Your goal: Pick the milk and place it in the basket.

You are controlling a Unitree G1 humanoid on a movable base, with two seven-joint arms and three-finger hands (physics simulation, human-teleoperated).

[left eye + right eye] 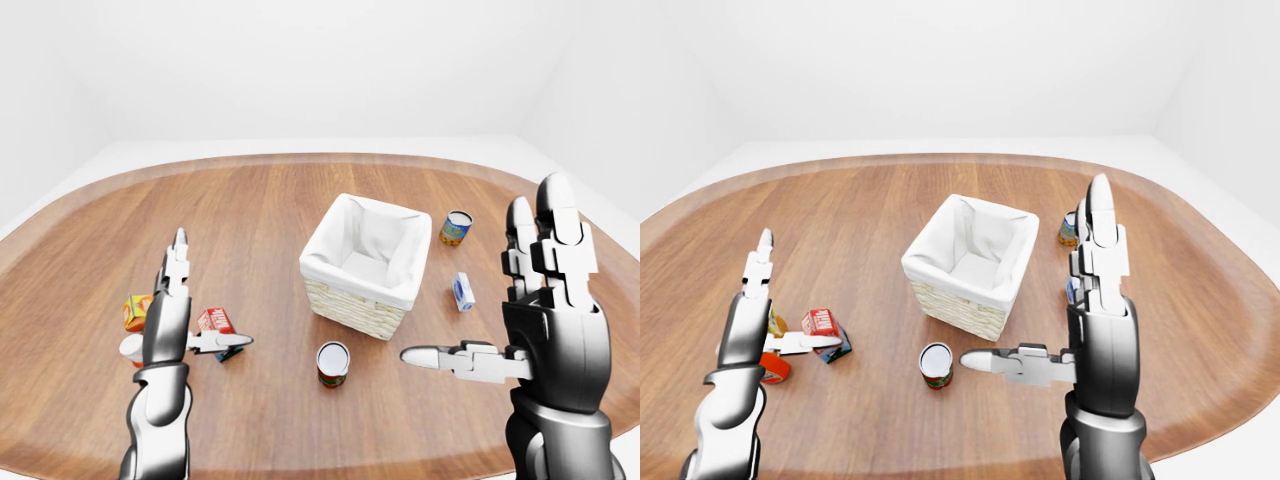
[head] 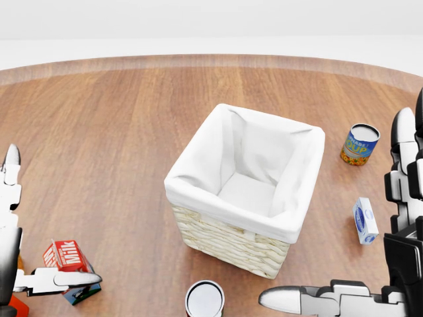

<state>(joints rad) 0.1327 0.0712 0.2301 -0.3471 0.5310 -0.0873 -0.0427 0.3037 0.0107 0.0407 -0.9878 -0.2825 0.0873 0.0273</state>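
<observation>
A square woven wicker basket (image 2: 228, 241) with a loose white cloth lining is seen mid-table (image 1: 260, 210), the table being round, of glossy wood grain. The milk (image 2: 66, 256), a red gable-topped carton, is found leaning just beside the left hand (image 1: 172, 325), its lower side crossed by the outstretched thumb; the fingers (image 1: 178, 262) are spread, gripping nothing. The right hand (image 1: 535, 320) is likewise held open, well apart from the milk.
</observation>
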